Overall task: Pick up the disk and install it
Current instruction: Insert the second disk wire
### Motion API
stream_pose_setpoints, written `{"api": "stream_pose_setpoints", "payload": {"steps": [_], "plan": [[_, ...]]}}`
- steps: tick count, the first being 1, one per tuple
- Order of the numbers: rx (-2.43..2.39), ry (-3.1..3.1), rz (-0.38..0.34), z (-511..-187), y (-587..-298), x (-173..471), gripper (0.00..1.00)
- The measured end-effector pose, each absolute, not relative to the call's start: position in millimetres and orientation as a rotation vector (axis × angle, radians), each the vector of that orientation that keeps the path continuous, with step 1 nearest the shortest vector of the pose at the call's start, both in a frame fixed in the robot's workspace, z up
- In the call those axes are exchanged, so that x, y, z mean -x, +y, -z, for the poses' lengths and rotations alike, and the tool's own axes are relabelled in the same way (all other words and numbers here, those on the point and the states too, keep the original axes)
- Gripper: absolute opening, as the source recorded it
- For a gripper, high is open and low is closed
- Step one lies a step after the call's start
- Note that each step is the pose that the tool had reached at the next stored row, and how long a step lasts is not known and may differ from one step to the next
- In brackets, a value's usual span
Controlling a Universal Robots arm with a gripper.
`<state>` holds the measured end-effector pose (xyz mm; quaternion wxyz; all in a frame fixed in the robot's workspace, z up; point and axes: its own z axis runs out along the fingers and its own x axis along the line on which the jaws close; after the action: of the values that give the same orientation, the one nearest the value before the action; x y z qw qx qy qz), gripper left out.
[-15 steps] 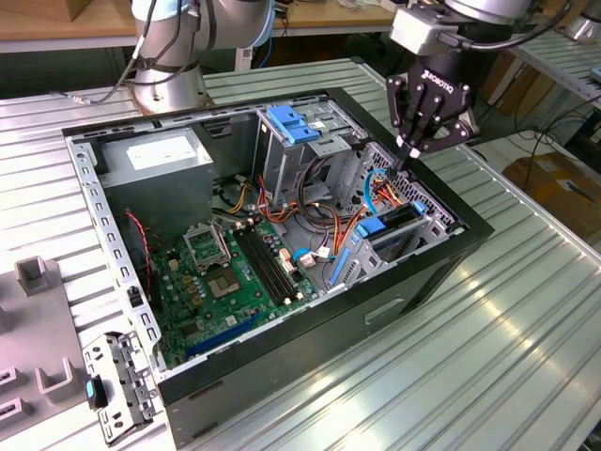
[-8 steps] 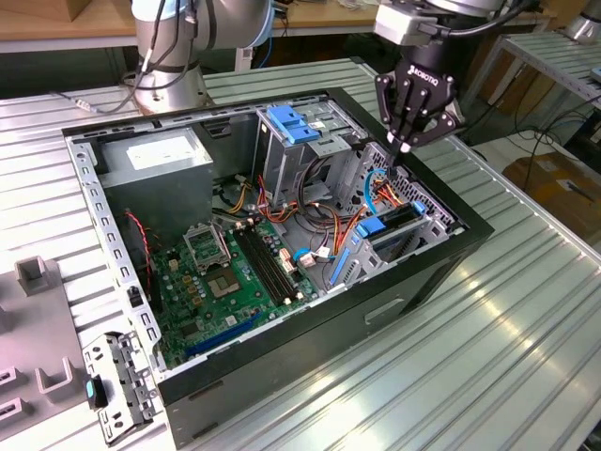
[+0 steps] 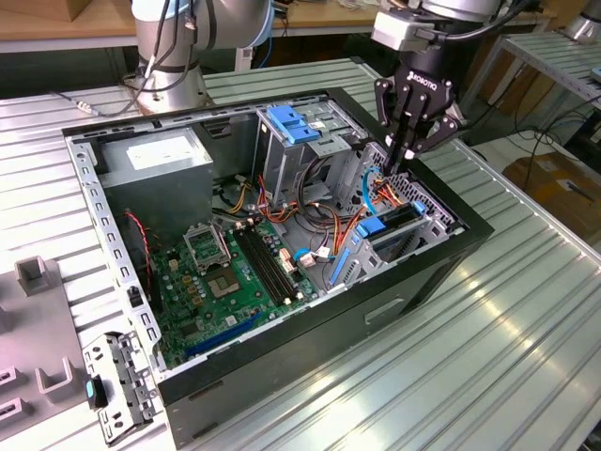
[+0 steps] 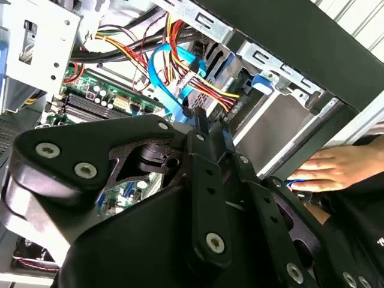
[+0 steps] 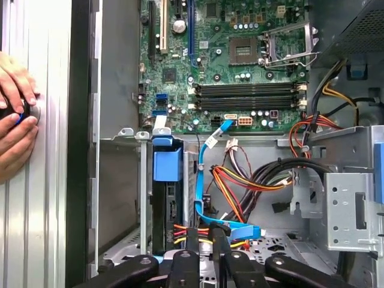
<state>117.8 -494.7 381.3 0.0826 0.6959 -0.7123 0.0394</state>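
I see the flat silver disk with blue plastic carrier rails edge-on, mostly hidden in its grey metal bay. Black pincer points down over the bundled cables, fingers together, holding nothing. A person's hand rests on the ribbed worktop.

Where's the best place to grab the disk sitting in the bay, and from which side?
Probably the blue carrier end of the disk, coming straight down from above. The disk stands on edge between the cage walls, which cover its flat faces and leave only the thin top edge exposed. The cables crowd one side.
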Motion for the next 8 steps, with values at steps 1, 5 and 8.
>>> {"api": "stream_pose_setpoints", "payload": {"steps": [1, 5, 8], "plan": [[-2.078, -2.126, -0.116, -384.6, -494.6, -117.8, 0.24], [-2.075, -2.123, -0.114, -388.1, -492.8, -117.8, 0.24], [-2.074, -2.122, -0.116, -378.1, -490.0, -117.9, 0.24]]}}
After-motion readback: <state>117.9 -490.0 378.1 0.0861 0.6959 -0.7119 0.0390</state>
